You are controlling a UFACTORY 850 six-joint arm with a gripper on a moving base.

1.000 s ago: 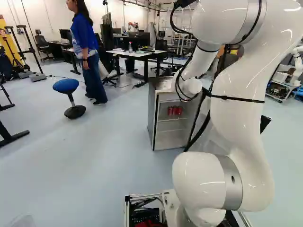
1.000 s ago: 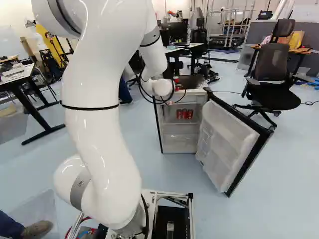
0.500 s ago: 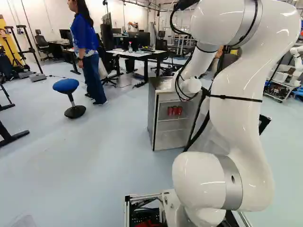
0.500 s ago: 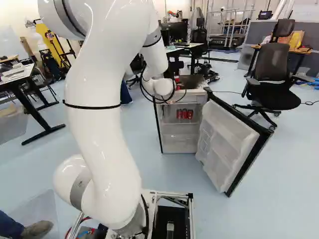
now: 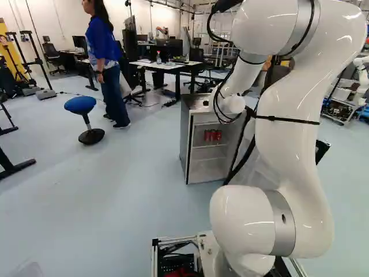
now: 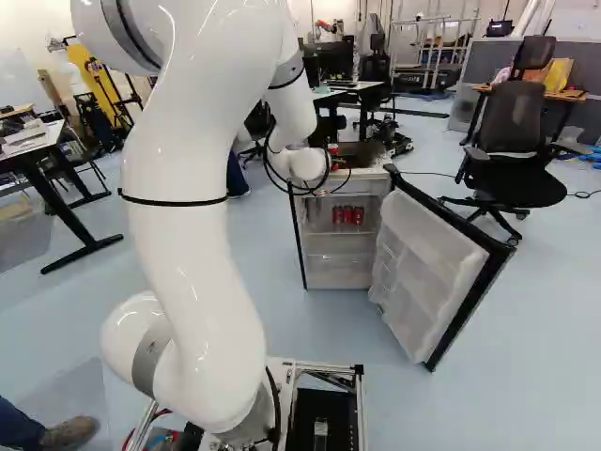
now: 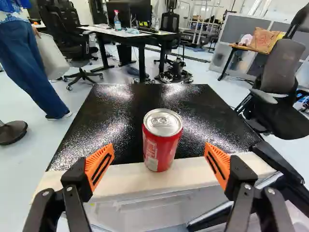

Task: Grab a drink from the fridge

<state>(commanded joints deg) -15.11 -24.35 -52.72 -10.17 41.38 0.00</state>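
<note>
A red drink can [image 7: 162, 140] stands upright on the black top of the small fridge [image 7: 128, 108], at its pale front edge. Open around it, my gripper [image 7: 160, 162] has one orange-padded finger on each side, with a wide gap between each pad and the can. In the base views the arm's wrist hides most of the gripper. The fridge [image 6: 338, 249] stands with its door [image 6: 427, 272] swung wide. Three more red cans [image 6: 347, 215] are on a shelf inside; they also show in the left base view, as red cans [image 5: 213, 135].
A black office chair [image 6: 515, 150] stands beyond the open door. Behind the fridge are a desk [image 7: 140, 36] and more chairs. A blue stool [image 5: 81, 105] and a standing person are to the fridge's left. Another robot [image 5: 362, 78] is at the far right.
Since the earliest frames my upper arm has shifted slightly, rightward in the right base view. The base, the fridge and its cans have stayed put.
</note>
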